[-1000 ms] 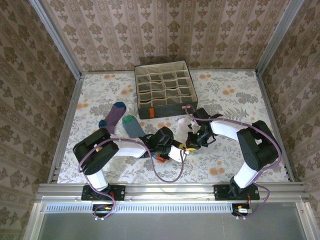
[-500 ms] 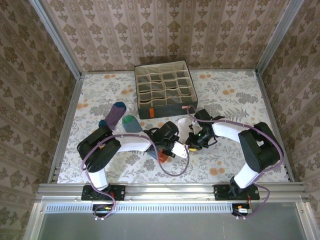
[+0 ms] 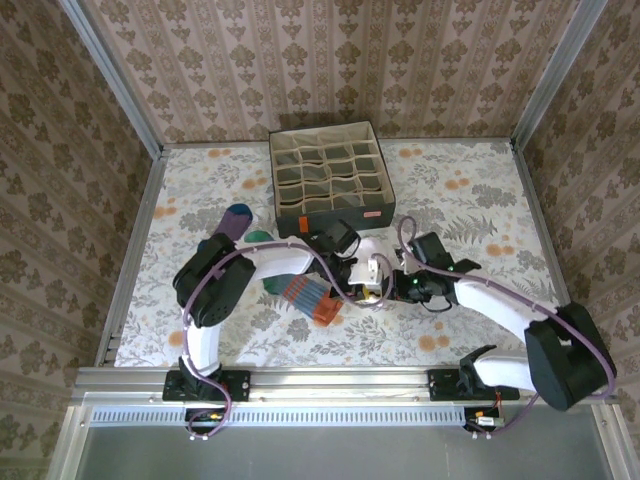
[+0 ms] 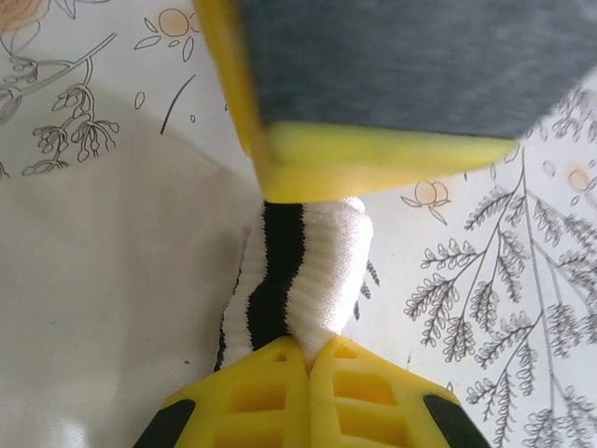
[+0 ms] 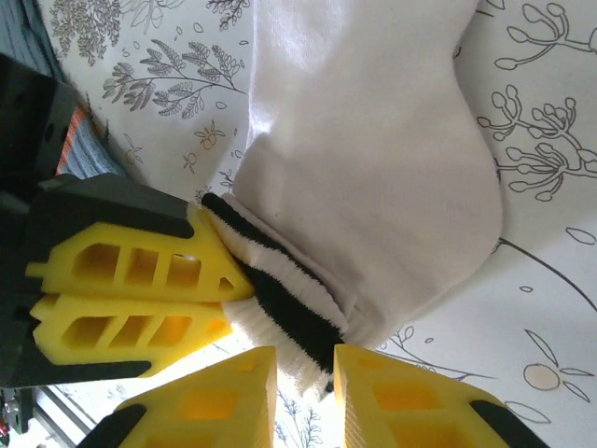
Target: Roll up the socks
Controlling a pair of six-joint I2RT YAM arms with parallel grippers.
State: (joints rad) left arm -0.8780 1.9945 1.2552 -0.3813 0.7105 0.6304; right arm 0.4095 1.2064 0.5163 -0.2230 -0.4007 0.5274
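A white sock (image 3: pixel 367 248) with black stripes lies in front of the box, and both grippers meet at its cuff. My left gripper (image 4: pixel 310 347) is shut on the ribbed cuff (image 4: pixel 312 266), pinching the white fabric between its yellow fingertips. My right gripper (image 5: pixel 305 359) is open, its two fingers either side of the cuff's end (image 5: pixel 284 313), next to the left gripper's fingers (image 5: pixel 140 275). The grey-blue striped sock (image 3: pixel 303 293) with its orange cuff lies just left of them, partly under the left arm. The purple sock (image 3: pixel 232 222) lies further left.
The grey fabric box (image 3: pixel 328 178) with several compartments stands just behind the white sock. Patterned walls close in the floral table (image 3: pixel 480 200) on three sides. Both forearms and their cables cross the middle of the table.
My left gripper has shut on the white sock's cuff. My right arm has swung lower and further right, and its gripper has opened round the cuff's end.
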